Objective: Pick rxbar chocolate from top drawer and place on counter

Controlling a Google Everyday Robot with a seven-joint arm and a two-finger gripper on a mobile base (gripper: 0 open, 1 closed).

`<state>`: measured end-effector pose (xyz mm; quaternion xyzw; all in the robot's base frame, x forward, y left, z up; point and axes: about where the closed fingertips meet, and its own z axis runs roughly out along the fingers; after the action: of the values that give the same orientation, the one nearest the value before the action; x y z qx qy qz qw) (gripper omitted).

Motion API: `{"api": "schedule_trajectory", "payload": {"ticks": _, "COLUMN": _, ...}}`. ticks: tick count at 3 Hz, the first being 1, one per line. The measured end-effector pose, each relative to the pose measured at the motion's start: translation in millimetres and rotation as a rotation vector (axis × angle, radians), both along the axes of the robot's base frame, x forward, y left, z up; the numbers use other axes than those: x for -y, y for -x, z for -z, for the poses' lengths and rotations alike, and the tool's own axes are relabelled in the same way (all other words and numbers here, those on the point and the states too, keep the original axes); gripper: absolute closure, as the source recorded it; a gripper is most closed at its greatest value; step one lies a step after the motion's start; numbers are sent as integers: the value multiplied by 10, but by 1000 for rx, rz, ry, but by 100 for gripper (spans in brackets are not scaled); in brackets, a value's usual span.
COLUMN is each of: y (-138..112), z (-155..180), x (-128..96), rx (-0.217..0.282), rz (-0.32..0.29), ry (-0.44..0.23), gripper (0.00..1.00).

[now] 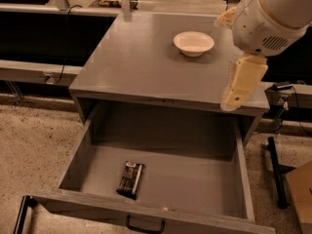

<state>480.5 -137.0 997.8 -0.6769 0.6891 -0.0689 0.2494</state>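
The rxbar chocolate (130,179), a dark wrapper with pale lettering, lies flat on the floor of the open top drawer (195,179), near its front left. The drawer is pulled fully out, and its dark handle (145,225) shows at the bottom edge. The counter (136,62) is the grey cabinet top above it. My gripper (235,97) hangs from the white arm at the upper right, over the counter's front right corner, well above and to the right of the bar. It holds nothing that I can see.
A white bowl (193,43) stands on the back right of the counter. A dark stand (275,174) and cables are on the floor to the right. A cardboard box corner (301,199) is at the lower right. Black shelving runs behind.
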Motion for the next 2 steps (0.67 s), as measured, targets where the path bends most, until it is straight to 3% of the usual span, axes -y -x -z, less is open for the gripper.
{"api": "schedule_trajectory", "payload": {"ticks": 1, "y": 39, "z": 191, "x": -312, "rx": -83, "rz": -152, "ry": 15, "gripper": 0}}
{"api": "schedule_trajectory", "payload": {"ticks": 2, "y": 192, "z": 547, "x": -667, "rx": -116, "rz": -397, "ry": 143, "gripper": 0}}
